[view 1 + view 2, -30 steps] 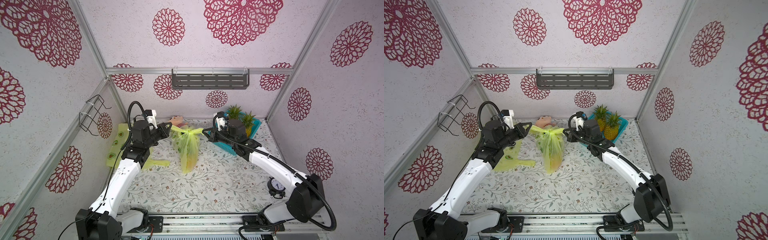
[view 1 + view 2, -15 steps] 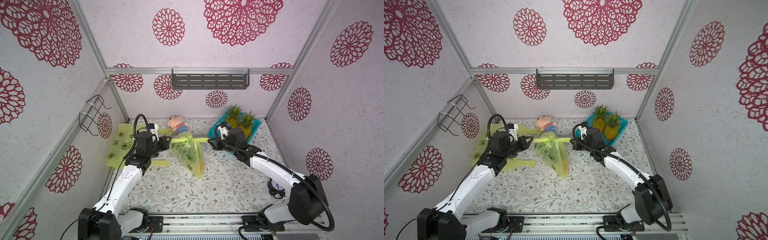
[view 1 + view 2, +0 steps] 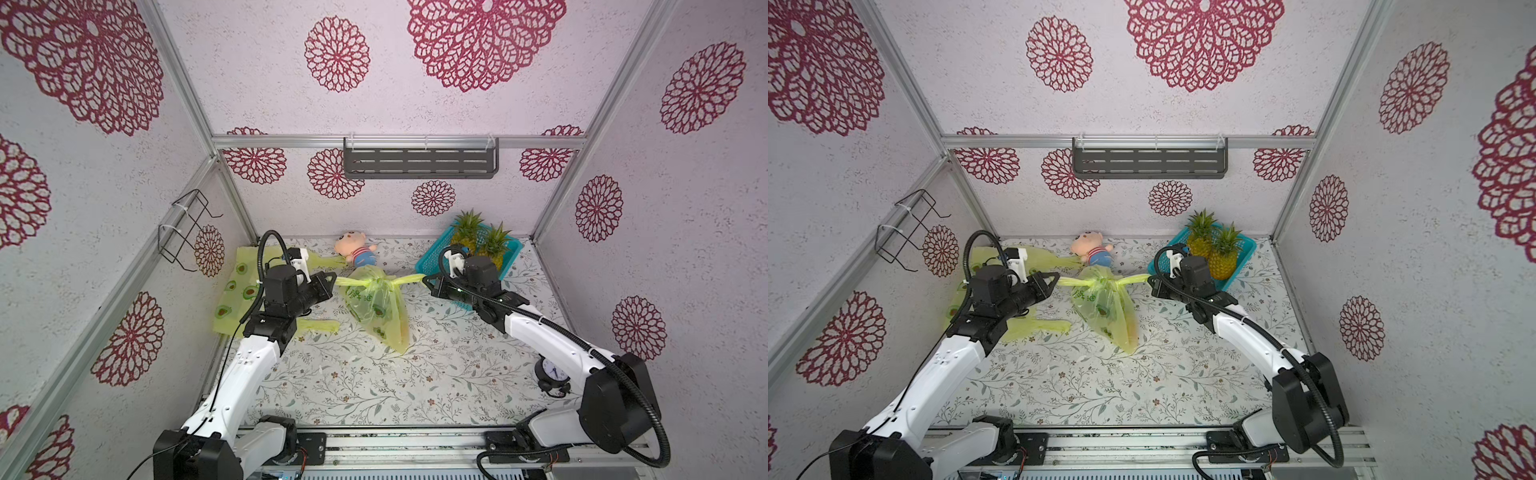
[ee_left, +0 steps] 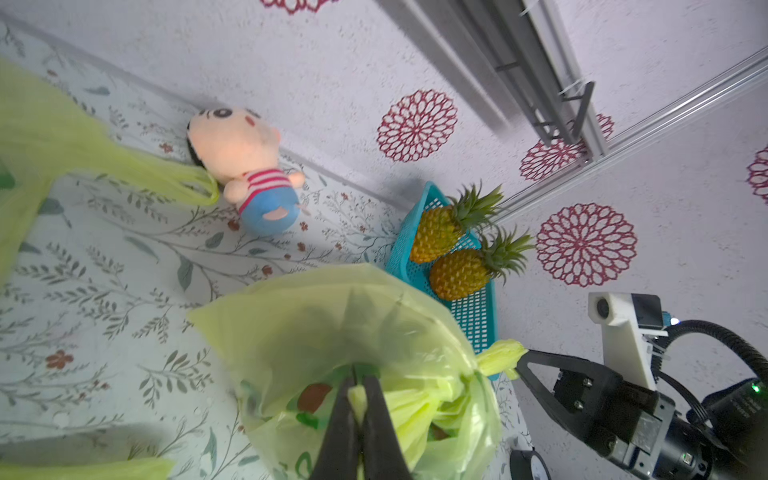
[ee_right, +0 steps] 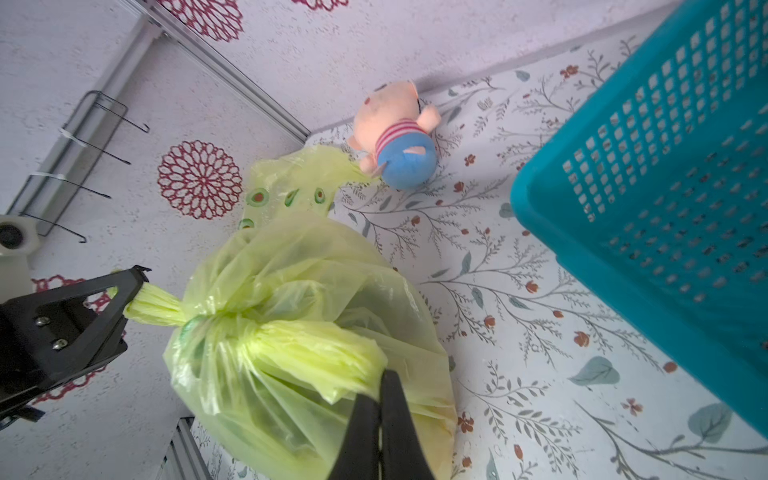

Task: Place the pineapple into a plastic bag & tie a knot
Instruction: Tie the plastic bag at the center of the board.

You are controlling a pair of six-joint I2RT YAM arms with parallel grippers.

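Bag (image 3: pixel 374 305): thin, slippery film, bottom-heavy | hold twisted ears (image 5: pixel 153 307) beside knot (image 3: pixel 382 284) | left gripper (image 3: pixel 332 279), right gripper (image 3: pixel 424 281) each clamped on one ear

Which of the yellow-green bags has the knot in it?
The filled bag held between left gripper and right gripper, knotted at its neck; the spare bags lie flat, untied.
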